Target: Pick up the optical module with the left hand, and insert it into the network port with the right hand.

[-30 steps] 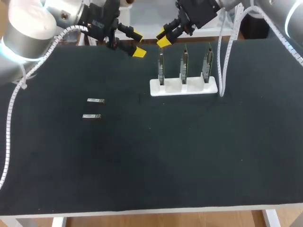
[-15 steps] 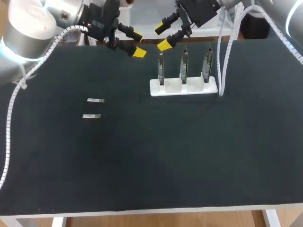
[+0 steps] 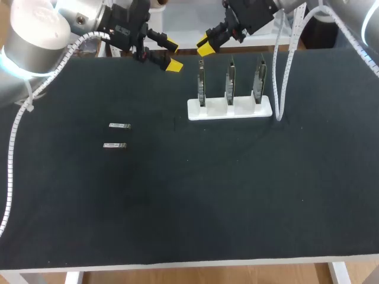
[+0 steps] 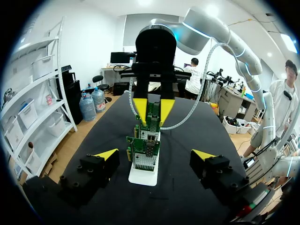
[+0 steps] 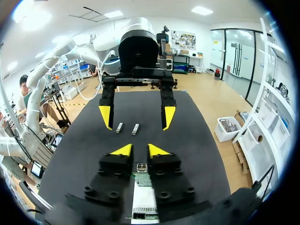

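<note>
Black-topped table (image 3: 237, 195) fills the head view; matte surface, a few small pale flecks on it; pale front edge (image 3: 177, 263) runs along the near side. Flat white stand (image 3: 230, 109) rests on the top toward the far edge, slightly right of centre; same stand (image 4: 143, 177) shows on the black top in the left wrist view, and again (image 5: 144, 204) in the right wrist view

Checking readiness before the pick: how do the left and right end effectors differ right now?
The left end effector has its fingers spread wide; the right end effector has them close, with a narrow gap. The left hangs over the bare table, the right over the card stand. Both are empty.
</note>
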`<state>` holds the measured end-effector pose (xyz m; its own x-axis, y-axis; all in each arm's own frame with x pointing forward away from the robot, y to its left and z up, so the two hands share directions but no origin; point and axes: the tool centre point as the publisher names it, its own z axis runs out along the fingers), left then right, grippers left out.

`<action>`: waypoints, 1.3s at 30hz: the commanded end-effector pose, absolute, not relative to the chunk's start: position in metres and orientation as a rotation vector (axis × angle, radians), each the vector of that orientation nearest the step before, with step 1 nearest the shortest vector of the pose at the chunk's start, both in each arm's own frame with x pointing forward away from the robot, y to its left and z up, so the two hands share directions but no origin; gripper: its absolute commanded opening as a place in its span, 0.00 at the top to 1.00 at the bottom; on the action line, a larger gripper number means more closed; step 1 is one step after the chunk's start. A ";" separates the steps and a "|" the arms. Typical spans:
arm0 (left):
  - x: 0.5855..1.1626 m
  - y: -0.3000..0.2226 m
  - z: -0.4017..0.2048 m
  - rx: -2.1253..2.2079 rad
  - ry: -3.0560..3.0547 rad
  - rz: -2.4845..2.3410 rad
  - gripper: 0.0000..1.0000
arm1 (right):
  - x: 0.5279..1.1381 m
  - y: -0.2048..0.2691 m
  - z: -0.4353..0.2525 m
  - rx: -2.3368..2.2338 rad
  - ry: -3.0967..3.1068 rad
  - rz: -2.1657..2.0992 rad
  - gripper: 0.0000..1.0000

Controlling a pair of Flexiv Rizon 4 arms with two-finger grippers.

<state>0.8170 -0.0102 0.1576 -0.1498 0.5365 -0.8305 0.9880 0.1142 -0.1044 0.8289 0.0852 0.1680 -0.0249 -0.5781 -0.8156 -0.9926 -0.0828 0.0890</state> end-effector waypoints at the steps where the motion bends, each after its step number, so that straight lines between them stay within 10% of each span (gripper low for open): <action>1: 0.818 -0.011 0.158 1.490 1.768 -0.917 0.00 | 0.836 0.085 0.169 -1.957 1.522 1.382 1.00; 39: 0.818 -0.011 0.158 1.490 1.768 -0.917 0.00 | 0.836 0.085 0.148 -1.896 1.567 1.408 1.00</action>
